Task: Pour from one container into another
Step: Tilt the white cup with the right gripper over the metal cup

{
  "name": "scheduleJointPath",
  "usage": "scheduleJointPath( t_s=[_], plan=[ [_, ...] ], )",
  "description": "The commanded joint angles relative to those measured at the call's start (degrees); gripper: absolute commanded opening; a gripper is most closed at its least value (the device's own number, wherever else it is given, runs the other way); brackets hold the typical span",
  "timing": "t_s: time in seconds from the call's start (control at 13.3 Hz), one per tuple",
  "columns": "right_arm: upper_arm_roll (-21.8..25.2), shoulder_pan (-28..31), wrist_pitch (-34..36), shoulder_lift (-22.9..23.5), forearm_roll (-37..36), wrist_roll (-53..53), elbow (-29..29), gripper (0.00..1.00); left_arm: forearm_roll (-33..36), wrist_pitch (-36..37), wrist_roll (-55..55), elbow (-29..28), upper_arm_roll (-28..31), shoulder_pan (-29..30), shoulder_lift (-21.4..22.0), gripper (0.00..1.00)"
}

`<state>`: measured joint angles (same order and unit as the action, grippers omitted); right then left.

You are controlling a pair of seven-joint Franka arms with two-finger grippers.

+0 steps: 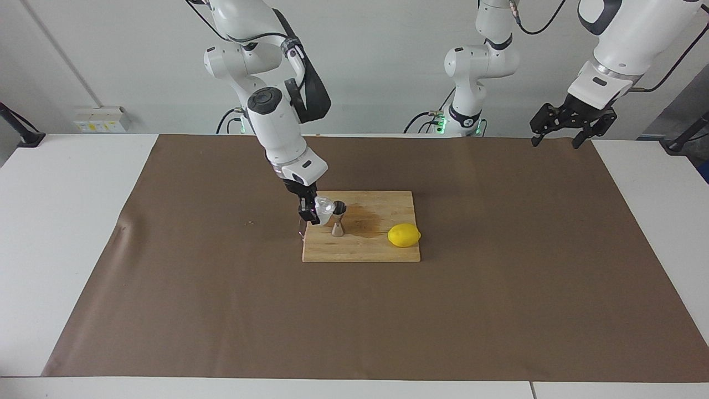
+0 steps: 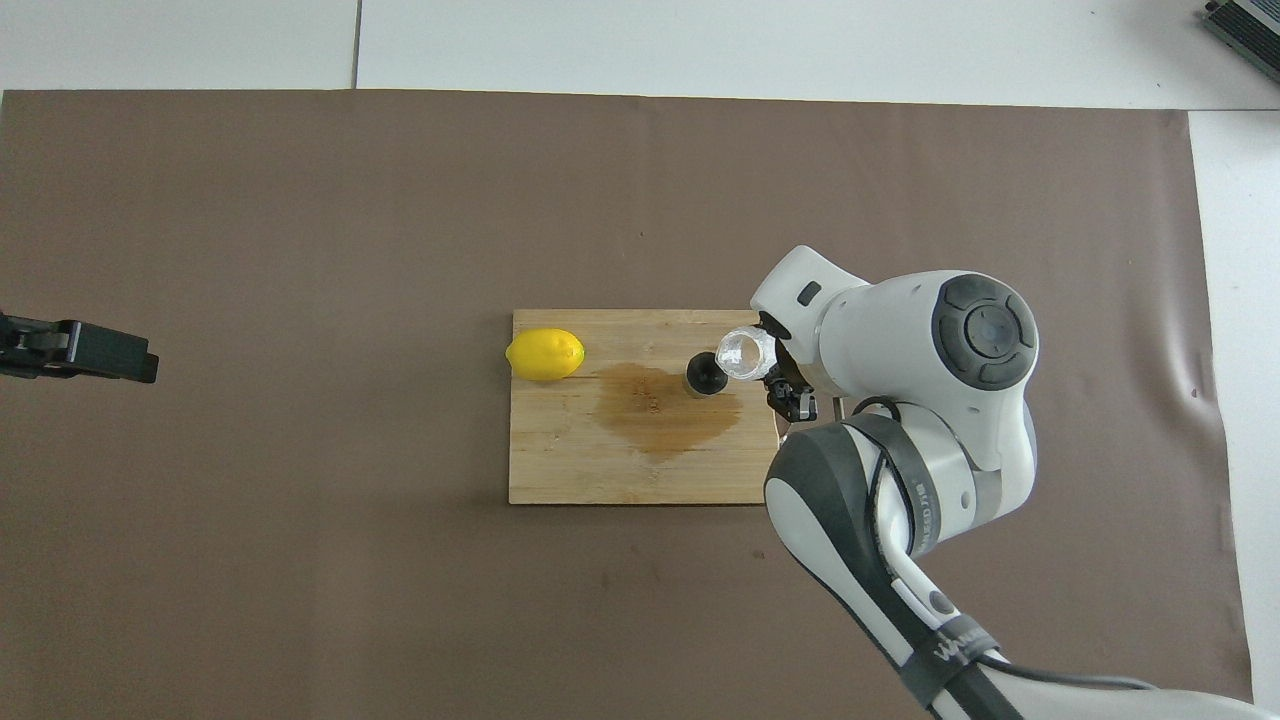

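The right gripper (image 1: 311, 213) is clamping a small, squat, clear glass cup with a bumpy whitish wall (image 1: 324, 206), tilting it so its mouth is leaning over a shiny steel hourglass-shaped jigger (image 1: 338, 218) standing just beside the gripper on a pale wooden cutting board (image 1: 360, 249). A brown wet stain (image 2: 665, 415) is already spreading on the board below the jigger. Whether liquid is flowing is hard to tell. The jigger's mouth is narrow, so a slight misaim could be spilling more, and the cup's rim may be nudging the top-heavy jigger over. A yellow lemon (image 1: 404, 235) is sitting well clear of the gripper, leaving open board between. The left gripper (image 1: 565, 125), fingers apart, is waiting over the brown mat's (image 1: 498, 310) edge.
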<state>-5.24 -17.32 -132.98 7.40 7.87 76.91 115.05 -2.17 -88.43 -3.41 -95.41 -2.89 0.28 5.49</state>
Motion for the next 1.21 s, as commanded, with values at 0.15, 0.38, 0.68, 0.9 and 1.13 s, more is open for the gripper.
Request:
scheduleJointPath(
  t_s=[0.15,0.38,0.68,0.9,1.13],
  plan=[
    [-0.2,-0.3,2.5,0.6,-6.1,-1.2,-1.8,0.0,0.8,0.1,-0.5,-1.3,0.4,-0.3,1.4,1.0],
    [-0.2,-1.8,2.5,0.6,-9.9,-1.2,-2.4,0.0,0.8,0.1,-0.5,-1.3,0.4,-0.3,1.4,1.0],
    [-0.2,-3.2,2.7,0.6,-16.0,-1.2,-2.9,0.0,0.8,0.1,-0.5,-1.4,0.3,-0.3,1.4,1.0],
    [-0.2,-3.3,2.7,0.6,-20.0,-0.9,-2.8,0.0,0.8,0.1,-0.5,-1.3,0.4,-0.3,1.5,1.0],
    [-0.3,-3.3,3.4,0.5,-23.1,-0.3,-2.8,0.0,0.8,0.1,-0.5,-1.3,0.4,-0.3,1.5,1.0]
  ],
)
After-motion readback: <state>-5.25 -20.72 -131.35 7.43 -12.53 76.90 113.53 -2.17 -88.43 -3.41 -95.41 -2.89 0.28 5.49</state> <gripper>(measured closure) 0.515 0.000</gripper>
